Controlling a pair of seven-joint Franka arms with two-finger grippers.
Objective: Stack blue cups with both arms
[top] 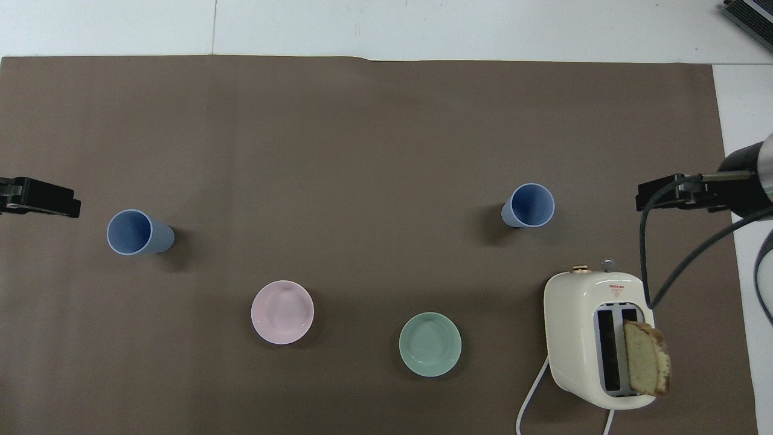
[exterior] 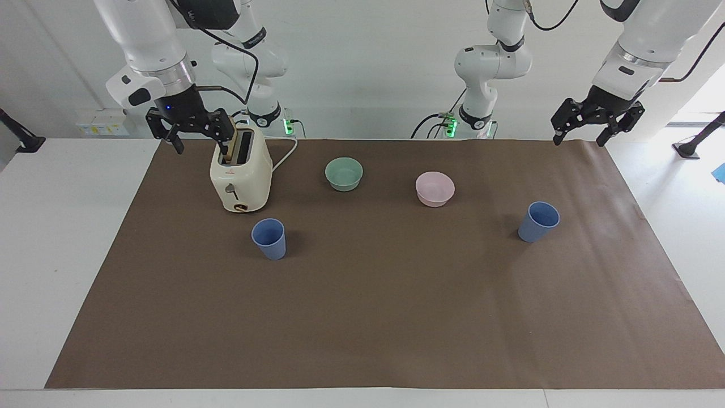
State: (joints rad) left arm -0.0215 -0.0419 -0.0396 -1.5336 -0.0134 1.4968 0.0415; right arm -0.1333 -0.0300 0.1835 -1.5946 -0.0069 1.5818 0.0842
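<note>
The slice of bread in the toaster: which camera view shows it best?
The overhead view: the bread slice shows its whole cut face, standing out of one toaster slot. In the facing view the right pincer hides most of it.

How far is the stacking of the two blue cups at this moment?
Nothing looks done yet: one blue cup stands beside the toaster, the other blue cup stands alone toward the left arm's end. Nothing is in hand: the right gripper and left gripper hang open and empty. Picking up and nesting both remain.
</note>
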